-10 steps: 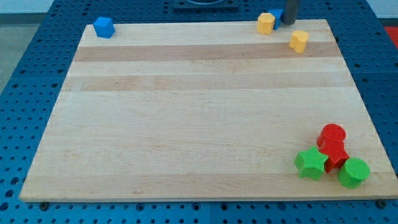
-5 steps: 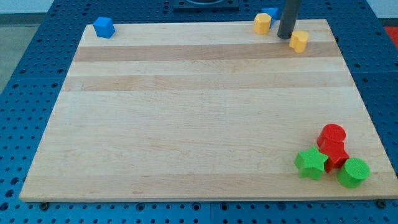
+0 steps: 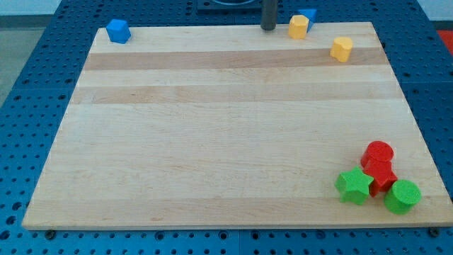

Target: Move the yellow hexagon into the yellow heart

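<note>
Two yellow blocks sit near the view's top right of the wooden board (image 3: 212, 142). One is the yellow hexagon (image 3: 299, 26), right at the board's top edge. The other is the yellow heart (image 3: 341, 48), a little lower and further to the view's right. The two are near each other but do not touch.

The arm's rod comes down from the view's top, and its tip (image 3: 269, 28) rests at the board's top edge, just to the view's left of the yellow hexagon. A small gap shows between the tip and that block. The rod has nothing to open or shut, and it holds nothing.

A small blue block (image 3: 308, 14) peeks out just behind the yellow hexagon; its shape is hard to make out. Another blue block (image 3: 118, 30) sits far off in the view's top left corner.

Down in the view's bottom right corner, four blocks huddle together: a red round block (image 3: 379, 151), a second red block (image 3: 382, 173) just below it, a green star (image 3: 354, 185) and a green round block (image 3: 403, 196).
</note>
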